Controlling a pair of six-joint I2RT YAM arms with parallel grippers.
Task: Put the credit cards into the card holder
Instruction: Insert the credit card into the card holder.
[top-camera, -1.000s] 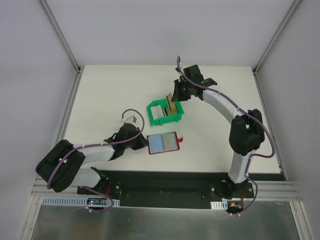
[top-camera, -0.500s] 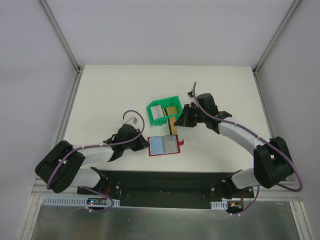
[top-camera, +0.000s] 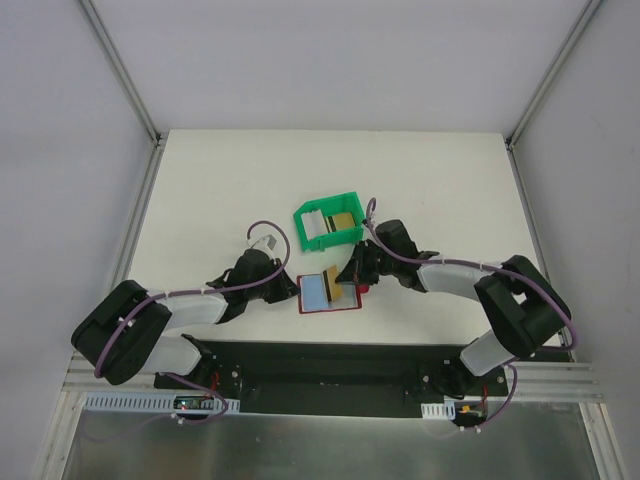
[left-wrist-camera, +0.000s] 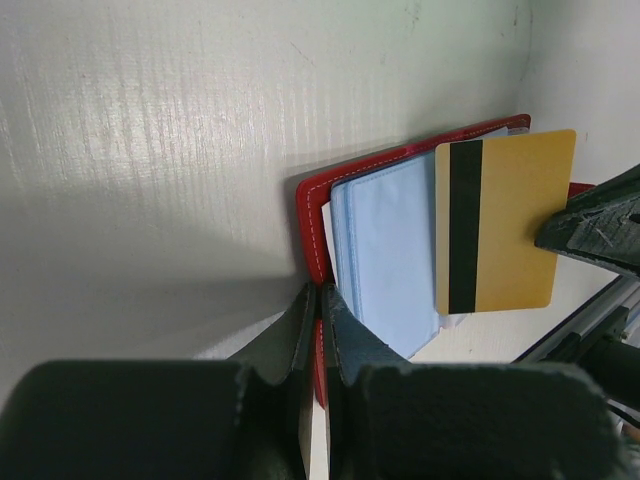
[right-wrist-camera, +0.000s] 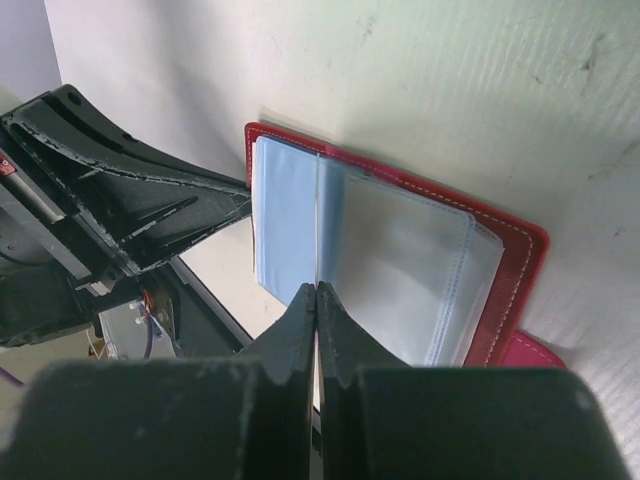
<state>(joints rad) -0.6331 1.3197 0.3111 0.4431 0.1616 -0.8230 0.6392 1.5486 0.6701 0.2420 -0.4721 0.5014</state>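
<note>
Right hand (right-wrist-camera: 316, 296) is clamped on a golden-yellow credit card (left-wrist-camera: 503, 222). The black stripe faces the left wrist camera and the card hangs over the right half of the open card holder (top-camera: 328, 292), centre of the top view. Left hand (left-wrist-camera: 320, 300) is pinched together on the holder's red left edge, pinning it to the bench (top-camera: 220, 180). Reads as the insert step: the card is over the pale blue pockets (right-wrist-camera: 400, 250) but not in one yet. To do it well, I'd square the card's leading edge to a pocket mouth. Come in shallow so the edge slips under the film instead of butting on it, then push slowly along the pocket. The left grip needs to be firm or the holder will likely slide or fold shut. The right grip sits on the card's far end, so release only once most of the card is seated. More cards sit in the green bin (top-camera: 299, 214), above centre: a gold one (top-camera: 343, 219) and what looks like a whitish one (top-camera: 316, 226).
</note>
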